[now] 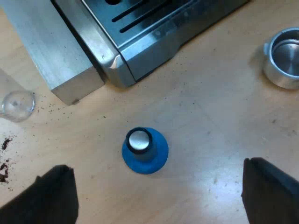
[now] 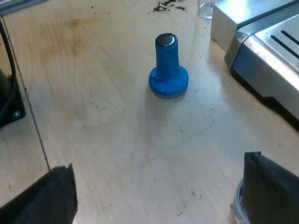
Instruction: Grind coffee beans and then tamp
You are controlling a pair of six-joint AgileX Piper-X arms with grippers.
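A blue tamper (image 1: 145, 150) with a metal-capped top stands upright on the wooden table, just beyond my left gripper (image 1: 159, 198), which is open and holds nothing. The same tamper (image 2: 168, 67) stands farther ahead of my right gripper (image 2: 159, 196), also open and empty. The metal holder's round basket (image 1: 285, 58) lies loose on the table near the espresso machine's drip tray (image 1: 154, 28). A bit of the holder's rim (image 2: 237, 205) peeks out beside one right fingertip. The machine's base corner (image 2: 261, 42) is close to the tamper.
A clear measuring glass (image 1: 17, 105) stands by the machine's side, with spilled coffee grounds (image 1: 4, 161) near it. The glass (image 2: 205, 8) and grounds (image 2: 168, 5) lie beyond the tamper. A dark object (image 2: 9, 98) sits past a seam in the table.
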